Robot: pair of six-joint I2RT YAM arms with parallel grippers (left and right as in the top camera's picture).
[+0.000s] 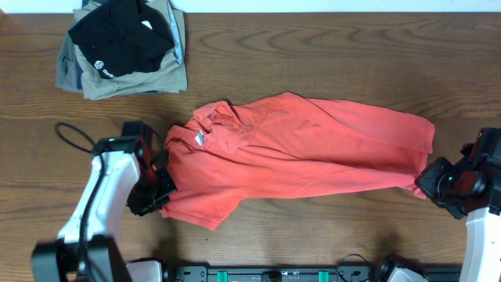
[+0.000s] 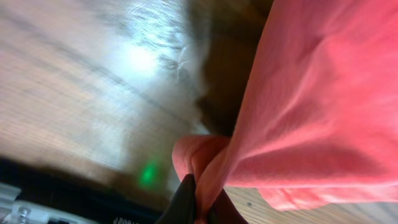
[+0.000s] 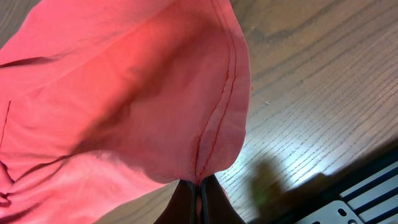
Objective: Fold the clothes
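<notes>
At the left end of the red-orange T-shirt [image 1: 297, 149], your left fingers [image 2: 181, 200] are clamped together on a bunched fold of its lower edge, just below the collar and white neck tag [image 1: 202, 139]. At the opposite end, your right fingers [image 3: 184, 203] pinch the hem corner, shut tight on the cloth where the seam runs down to them. The shirt lies stretched sideways across the middle of the brown wooden surface [image 1: 329, 55], wrinkled, collar toward the left. At the far left corner, a black folded garment [image 1: 117, 39] with a small white logo sits on a khaki-grey folded garment [image 1: 137, 81], near the collar but not touching it.
</notes>
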